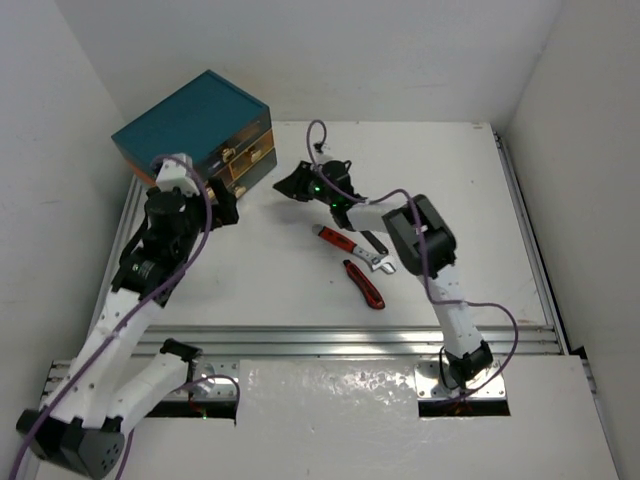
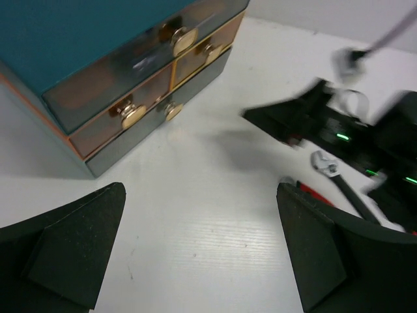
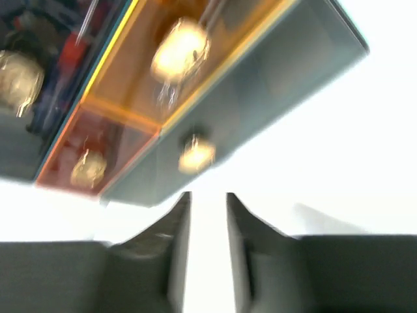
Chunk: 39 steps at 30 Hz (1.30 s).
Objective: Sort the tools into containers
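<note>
At the cabinet front: right gripper point(image 3: 205, 218), fingers point(image 3: 177, 241) drawn to a narrow slit with nothing between them, aimed at the knob point(image 3: 195, 154) of the bottom teal drawer point(image 3: 280, 78) and just short of it. Left gripper point(image 2: 199, 261): jaws spread wide, empty, over the white table point(image 2: 195, 215) beside the cabinet point(image 1: 190, 120). Farther right on the table, well apart from the drawers: 1 red-handled wrench point(image 1: 340, 241), 1 black-handled wrench point(image 1: 372, 243), 1 utility knife.
</note>
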### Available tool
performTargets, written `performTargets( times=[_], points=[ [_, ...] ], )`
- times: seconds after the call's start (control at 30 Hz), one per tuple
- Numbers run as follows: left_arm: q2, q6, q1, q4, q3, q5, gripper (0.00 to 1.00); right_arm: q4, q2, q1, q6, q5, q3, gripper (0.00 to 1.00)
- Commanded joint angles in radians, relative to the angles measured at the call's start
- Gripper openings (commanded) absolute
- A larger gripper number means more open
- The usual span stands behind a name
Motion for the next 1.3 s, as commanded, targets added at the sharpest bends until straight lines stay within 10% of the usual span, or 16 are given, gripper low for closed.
performTargets(
  times=[0.0,0.27,0.77,1.27],
  points=[
    [0.162,-0.044,0.006,-0.081,0.079,-0.079,1.0,0.246,-0.361,-0.037,-0.094,0.032,-0.339,0.33],
    [0.567,-0.032,-0.119,-0.273,0.318,-0.489,0.97,-0.266,-0.936,-0.054,-0.25,0.121,-0.762,0.99],
    [0.921,-0.27,-0.166,-0.356,0.457,-0.878,0.82,-0.395,-1.352,-0.06,-0.343,-0.005,-1.138,0.99],
    [0.973,-0.308,-0.063,0.152,0.354,-0.89,0.79,-0.356,-1.378,-0.062,-0.372,-0.189,-1.165,0.99]
  ],
)
